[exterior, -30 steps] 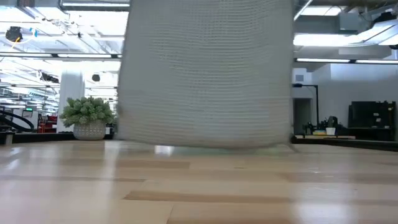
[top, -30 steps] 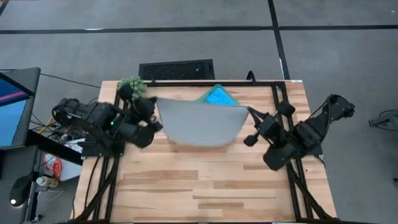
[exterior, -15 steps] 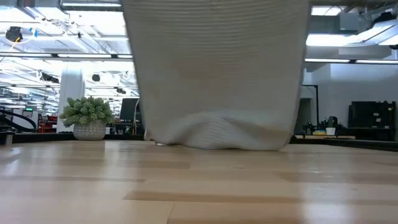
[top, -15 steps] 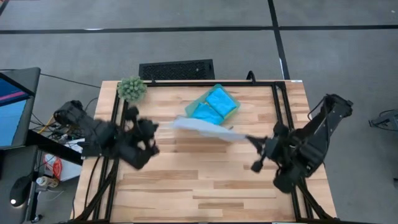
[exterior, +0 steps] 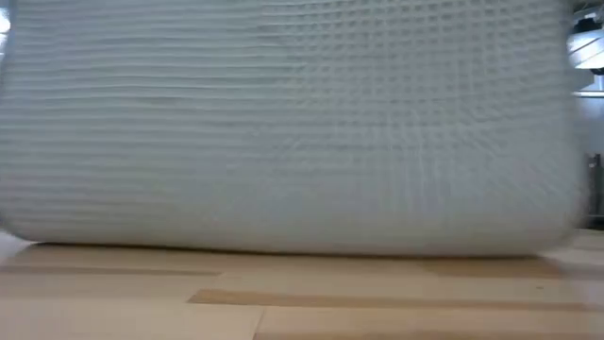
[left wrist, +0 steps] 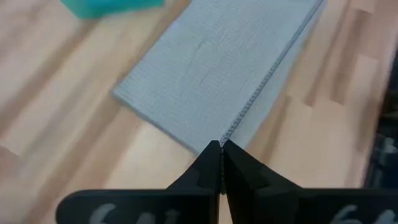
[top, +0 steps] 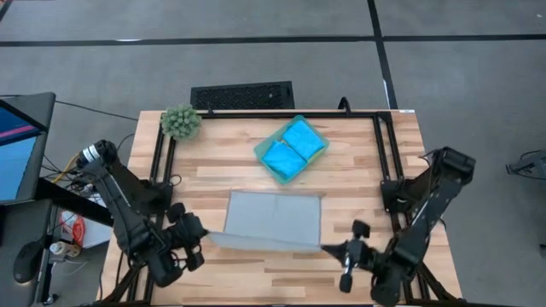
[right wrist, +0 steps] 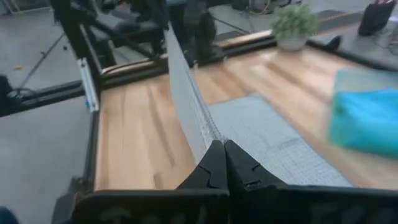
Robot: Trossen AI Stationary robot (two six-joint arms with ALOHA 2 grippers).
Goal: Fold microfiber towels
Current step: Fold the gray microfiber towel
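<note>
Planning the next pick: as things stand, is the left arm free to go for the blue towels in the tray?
Probably not yet. The left gripper has its jaws shut on a corner of the grey towel, far from the blue towels in the tray. It must let go first.

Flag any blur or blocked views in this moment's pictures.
Low view: the grey towel fills the picture, close and soft. Left wrist view: table edges smeared, the teal tray blurred. Right wrist view: the blue towels are fuzzy. High view: sharp, with the left hand and right hand visible.
</note>
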